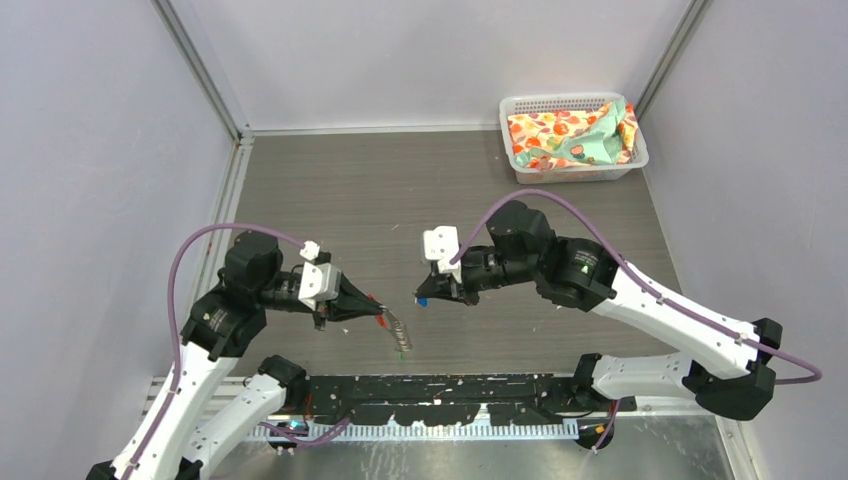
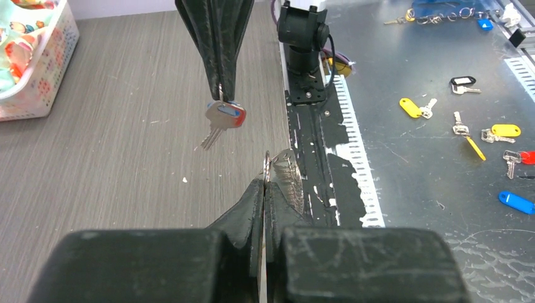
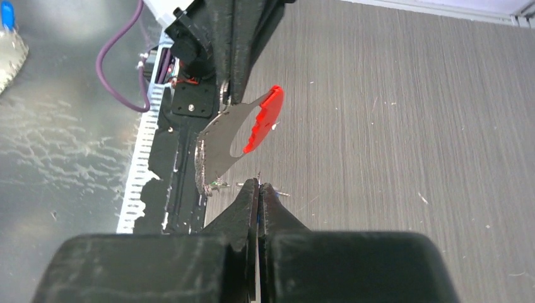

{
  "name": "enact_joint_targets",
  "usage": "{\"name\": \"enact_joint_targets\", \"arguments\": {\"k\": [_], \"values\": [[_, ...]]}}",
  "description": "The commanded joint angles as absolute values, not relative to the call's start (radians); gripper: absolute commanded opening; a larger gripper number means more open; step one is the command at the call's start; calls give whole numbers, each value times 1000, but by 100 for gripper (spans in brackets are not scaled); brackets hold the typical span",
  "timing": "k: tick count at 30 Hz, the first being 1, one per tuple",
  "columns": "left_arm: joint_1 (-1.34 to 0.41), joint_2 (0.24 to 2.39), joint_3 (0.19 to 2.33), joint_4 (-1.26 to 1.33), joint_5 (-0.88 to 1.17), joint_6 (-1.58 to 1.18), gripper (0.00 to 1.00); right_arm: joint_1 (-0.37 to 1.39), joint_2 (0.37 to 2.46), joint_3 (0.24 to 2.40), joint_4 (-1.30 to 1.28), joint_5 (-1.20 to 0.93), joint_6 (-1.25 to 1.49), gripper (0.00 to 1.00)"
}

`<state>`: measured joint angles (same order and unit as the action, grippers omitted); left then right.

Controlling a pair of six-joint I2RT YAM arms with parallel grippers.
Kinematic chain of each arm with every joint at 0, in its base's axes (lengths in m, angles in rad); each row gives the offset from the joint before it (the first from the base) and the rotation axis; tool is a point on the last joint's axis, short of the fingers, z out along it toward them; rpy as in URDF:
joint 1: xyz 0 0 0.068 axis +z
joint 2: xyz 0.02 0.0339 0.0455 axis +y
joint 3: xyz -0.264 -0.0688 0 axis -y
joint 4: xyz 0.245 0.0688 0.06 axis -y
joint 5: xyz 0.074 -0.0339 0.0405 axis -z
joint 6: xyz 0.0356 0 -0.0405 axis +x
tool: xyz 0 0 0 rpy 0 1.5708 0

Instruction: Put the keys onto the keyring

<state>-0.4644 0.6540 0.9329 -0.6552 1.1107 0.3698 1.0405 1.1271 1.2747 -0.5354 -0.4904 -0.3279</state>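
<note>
My left gripper [image 1: 376, 312] is shut on the keyring [image 1: 400, 336], a silvery wire coil that hangs below its tips with a red tag [image 1: 381, 307]. In the left wrist view the coil [image 2: 287, 173] sticks out past the shut fingers [image 2: 252, 202]. My right gripper [image 1: 426, 297] is shut on the blue-headed key [image 1: 421, 300], a short way right of the ring. The key [image 2: 222, 118] hangs blade down from those black fingers. In the right wrist view the red tag [image 3: 265, 117] and ring [image 3: 203, 164] are just beyond my shut tips [image 3: 259, 185]. A small green bit [image 3: 219, 185] shows at the ring's lower end.
A white basket [image 1: 640, 155] holding patterned cloth stands at the back right. The black base rail [image 1: 450, 385] runs along the near edge. Beyond it, on the metal surface, lie several loose tagged keys, such as a yellow one [image 2: 410, 107] and a blue one [image 2: 514, 202].
</note>
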Motion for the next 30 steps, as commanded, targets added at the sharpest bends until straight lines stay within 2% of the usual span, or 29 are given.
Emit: {"name": "enact_joint_targets", "arguments": {"k": [1, 8, 15, 27, 30], "values": [[-462, 634, 973, -625, 1183, 383, 0, 1106, 1148, 1350, -585, -437, -512, 1], [-462, 599, 962, -642, 1232, 570, 0, 1205, 1180, 1380, -591, -344, -700, 1], [-463, 551, 957, -739, 1244, 1010, 0, 1235, 1176, 1398, -598, -298, -799, 1], [-463, 563, 1002, -762, 1289, 1166, 0, 1244, 1163, 1413, -593, -299, -832, 1], [-463, 573, 1012, -827, 1295, 1274, 0, 1245, 1172, 1445, -624, -304, -857, 1]]}}
